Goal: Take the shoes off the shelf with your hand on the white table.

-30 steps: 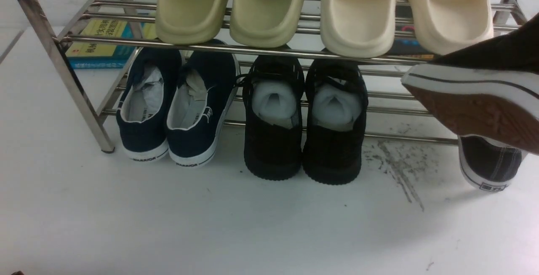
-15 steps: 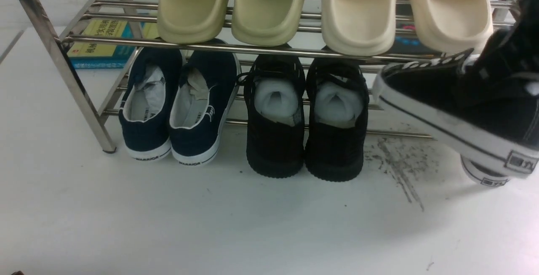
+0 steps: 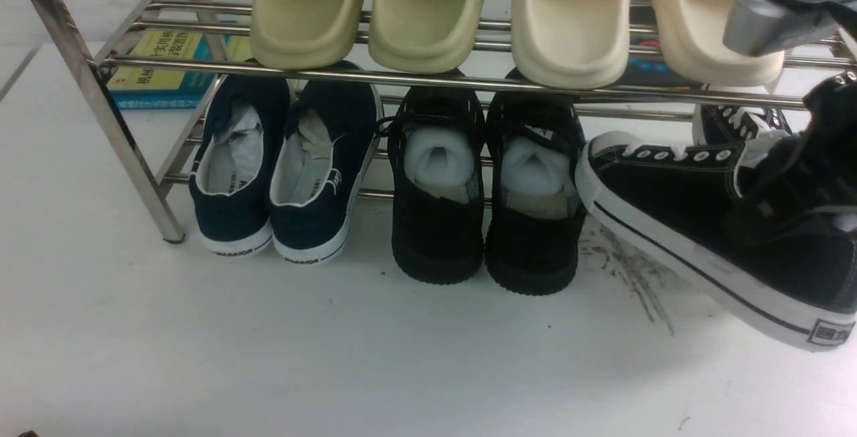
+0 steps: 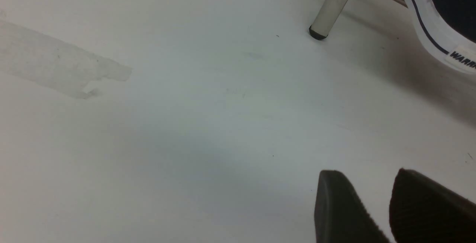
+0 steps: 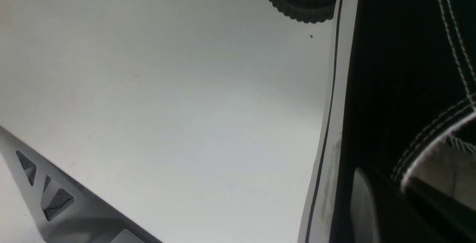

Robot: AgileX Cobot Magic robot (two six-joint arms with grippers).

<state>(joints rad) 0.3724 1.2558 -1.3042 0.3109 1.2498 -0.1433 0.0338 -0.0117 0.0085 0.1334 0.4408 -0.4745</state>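
**One sneaker off the shelf, its mate waiting**

Mid-carry. Holding one black canvas sneaker (image 3: 696,223) clear of the shelf (image 3: 428,81), well above the right side of the table (image 3: 268,357), with its toe just beside the black mesh pair (image 3: 485,223). The sole has not touched down yet.

Gripping it with the right fingers (image 3: 756,22), closed tight somewhere near the heel end; exact spot hidden. Idling with the left fingers (image 4: 346,209), parted and empty, over bare table near the shelf's left end.

Sitting upright, laces on top. Running slantwise along its length: white toe cap toward the left and the shelf, heel toward the right and the near edge.

Next, by the look of it: lower flat onto open table, part the fingers, back away. Then reach in for the mate (image 3: 736,126), tucked on the lower tier at the right end, toe inward.
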